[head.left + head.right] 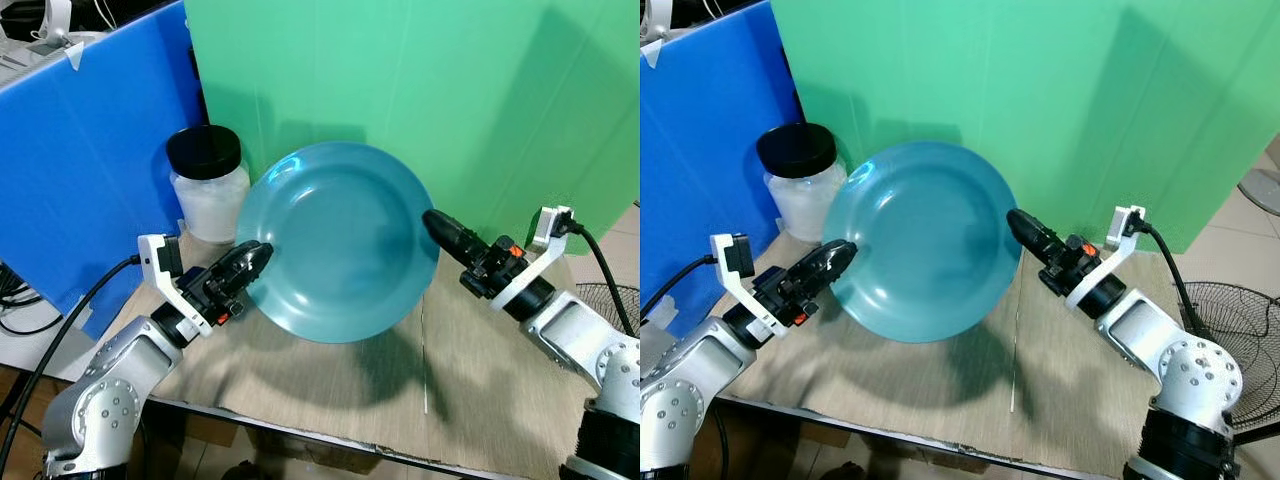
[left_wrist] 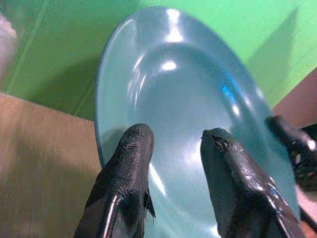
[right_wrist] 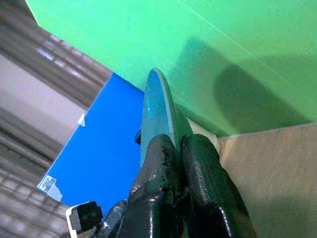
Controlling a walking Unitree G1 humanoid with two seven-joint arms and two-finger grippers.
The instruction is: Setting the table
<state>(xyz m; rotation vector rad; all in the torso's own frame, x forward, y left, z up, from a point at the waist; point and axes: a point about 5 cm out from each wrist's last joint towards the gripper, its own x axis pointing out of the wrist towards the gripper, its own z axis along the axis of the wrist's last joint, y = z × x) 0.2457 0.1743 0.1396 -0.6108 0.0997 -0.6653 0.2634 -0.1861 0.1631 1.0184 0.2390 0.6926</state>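
A teal plate [image 1: 335,240] hangs tilted above the cardboard-covered table [image 1: 470,400], its hollow facing me. My right gripper [image 1: 432,225] is shut on its right rim; the right wrist view shows the two fingers [image 3: 161,163] pinching the rim edge-on [image 3: 157,101]. My left gripper [image 1: 255,258] is at the plate's left rim, open. In the left wrist view its two fingers [image 2: 131,158] stand apart over the plate's face [image 2: 183,89]. Whether they touch the plate I cannot tell.
A clear jar with a black lid [image 1: 208,185] stands on the table just behind the plate's left edge. A blue panel [image 1: 90,170] and a green panel [image 1: 450,100] wall the back. A floor fan [image 1: 1230,330] stands to the right of the table.
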